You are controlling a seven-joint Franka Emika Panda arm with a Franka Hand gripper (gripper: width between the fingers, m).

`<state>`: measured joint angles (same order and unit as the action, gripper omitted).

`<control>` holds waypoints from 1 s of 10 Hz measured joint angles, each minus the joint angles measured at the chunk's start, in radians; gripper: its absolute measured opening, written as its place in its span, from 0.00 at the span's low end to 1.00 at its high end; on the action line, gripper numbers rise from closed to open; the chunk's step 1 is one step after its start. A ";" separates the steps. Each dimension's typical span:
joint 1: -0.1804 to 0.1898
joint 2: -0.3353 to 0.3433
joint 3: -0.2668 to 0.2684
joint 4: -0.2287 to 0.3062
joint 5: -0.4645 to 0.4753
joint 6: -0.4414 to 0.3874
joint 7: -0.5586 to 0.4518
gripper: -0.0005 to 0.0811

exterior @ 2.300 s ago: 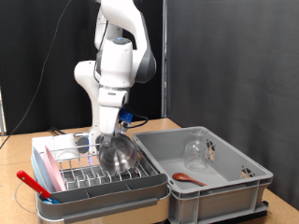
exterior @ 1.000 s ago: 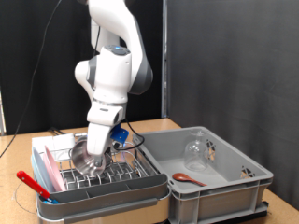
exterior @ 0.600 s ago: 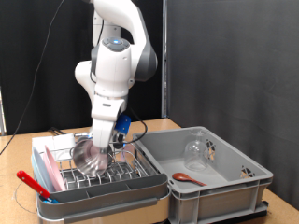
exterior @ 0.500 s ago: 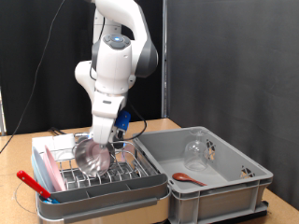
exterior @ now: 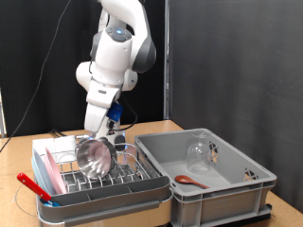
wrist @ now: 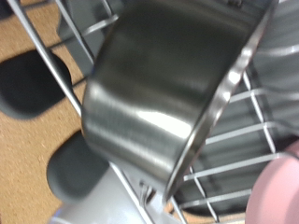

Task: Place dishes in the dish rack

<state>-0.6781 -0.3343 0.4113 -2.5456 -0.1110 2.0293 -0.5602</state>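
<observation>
The small steel bowl (exterior: 95, 156) (wrist: 154, 103) leans on its side among the wire prongs of the dish rack (exterior: 114, 187). My gripper (exterior: 98, 130) (wrist: 56, 123) hovers just above the bowl, open, with nothing between its fingers. A pink plate (exterior: 43, 176) (wrist: 280, 191) stands on edge along the rack's side towards the exterior view's left. The clear glass (exterior: 197, 154) sits inside the grey crate (exterior: 237, 189), which stands to the right of the rack in the exterior view.
A red spoon (exterior: 189, 180) lies in the crate's near part. A red-handled utensil (exterior: 33, 186) rests at the rack's near left corner. A dark curtain backs the wooden table (exterior: 28, 142).
The arm has let go of the steel bowl and risen away from it. The bowl stays leaning in the rack.
</observation>
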 joint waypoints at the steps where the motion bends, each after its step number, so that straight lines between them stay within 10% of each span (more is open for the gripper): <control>1: -0.011 -0.011 0.000 -0.023 -0.033 0.029 0.016 1.00; 10: -0.091 0.108 0.006 -0.101 -0.260 0.242 0.211 1.00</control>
<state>-0.7689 -0.2263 0.4174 -2.6462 -0.3713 2.2718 -0.3487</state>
